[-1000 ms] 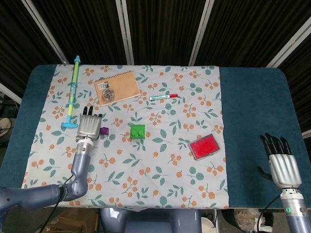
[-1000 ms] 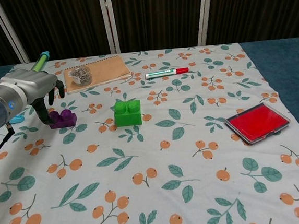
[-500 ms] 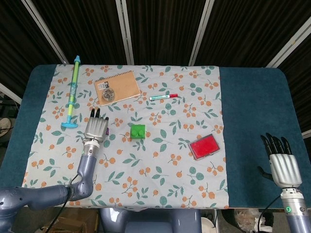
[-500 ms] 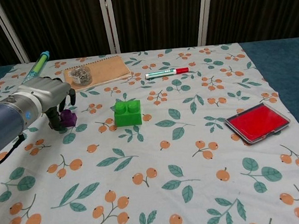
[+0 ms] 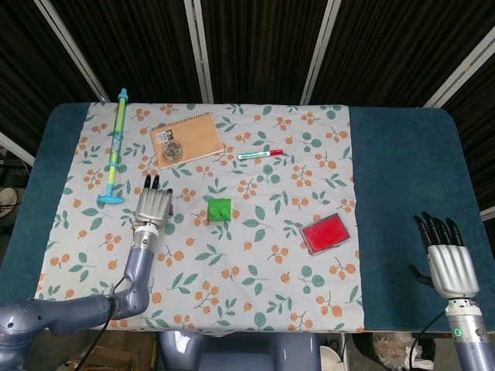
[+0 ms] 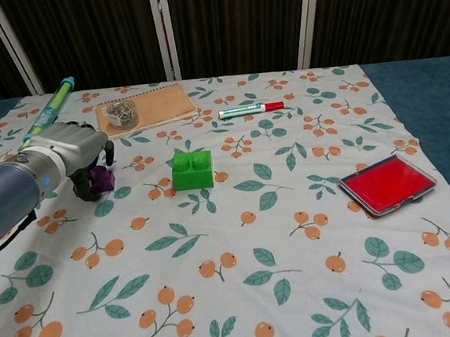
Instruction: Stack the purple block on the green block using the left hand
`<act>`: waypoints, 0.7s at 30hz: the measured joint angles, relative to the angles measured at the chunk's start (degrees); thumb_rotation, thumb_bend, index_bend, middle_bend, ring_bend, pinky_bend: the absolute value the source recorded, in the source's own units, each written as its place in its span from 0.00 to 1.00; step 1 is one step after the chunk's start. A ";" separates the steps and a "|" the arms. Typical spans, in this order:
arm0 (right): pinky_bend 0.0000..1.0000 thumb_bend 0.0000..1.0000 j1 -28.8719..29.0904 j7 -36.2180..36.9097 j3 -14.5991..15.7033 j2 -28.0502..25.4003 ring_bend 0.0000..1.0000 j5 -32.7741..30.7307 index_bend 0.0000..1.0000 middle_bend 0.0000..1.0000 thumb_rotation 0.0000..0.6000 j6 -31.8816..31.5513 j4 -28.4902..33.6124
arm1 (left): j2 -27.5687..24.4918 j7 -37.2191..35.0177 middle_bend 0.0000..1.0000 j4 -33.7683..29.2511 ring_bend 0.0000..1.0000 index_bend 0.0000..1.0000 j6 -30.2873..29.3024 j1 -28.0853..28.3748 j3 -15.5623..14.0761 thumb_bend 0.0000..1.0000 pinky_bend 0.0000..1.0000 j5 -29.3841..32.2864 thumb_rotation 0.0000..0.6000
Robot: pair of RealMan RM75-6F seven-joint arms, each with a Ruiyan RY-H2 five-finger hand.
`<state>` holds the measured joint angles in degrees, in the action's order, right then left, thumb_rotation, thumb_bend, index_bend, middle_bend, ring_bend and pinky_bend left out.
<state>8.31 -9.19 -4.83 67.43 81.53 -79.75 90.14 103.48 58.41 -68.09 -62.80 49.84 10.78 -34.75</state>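
Glossy plastic green block (image 6: 192, 170); matt cloth, probably cotton, tablecloth (image 6: 244, 293).

The left hand (image 6: 74, 150) reaches in from the left edge, low over the flowered cloth (image 6: 240, 246) on the desk, its dark fingers (image 6: 109, 152) curled down around the purple block (image 6: 101, 178), which sits on the cloth. The green block (image 6: 191, 170) stands just to the right of it, apart from both. Behind lie a spiral notebook (image 6: 147, 108) with a small clear jar (image 6: 119, 112) on it, a red-capped marker (image 6: 250, 109) and a teal syringe-like tube (image 6: 49, 110). A red flat case (image 6: 387, 183) lies near the right edge.
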 measured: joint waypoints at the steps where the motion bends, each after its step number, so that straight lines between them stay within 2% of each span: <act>1: 0.00 0.22 0.00 0.03 0.01 -0.01 0.10 0.04 0.03 0.06 1.00 -0.01 0.01 | 0.02 0.10 0.47 0.03 0.05 0.30 -0.05 0.00 -0.02 0.24 0.00 -0.02 1.00; 8: 0.00 0.22 0.13 -0.04 0.11 0.07 0.10 0.06 0.03 0.06 1.00 0.26 -0.10 | 0.26 0.67 0.47 0.23 0.05 0.31 -0.25 -0.04 -0.14 0.24 0.00 -0.22 1.00; 21: 0.00 0.22 0.38 -0.27 0.09 0.28 0.10 -0.34 0.03 0.06 1.00 0.77 -0.21 | 0.07 2.20 0.53 0.04 0.06 0.38 -1.47 -0.31 -0.64 0.25 0.00 -1.08 1.00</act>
<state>8.69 -9.46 -4.73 67.72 81.19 -78.98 89.92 103.56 60.61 -68.05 -64.27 49.54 10.13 -35.83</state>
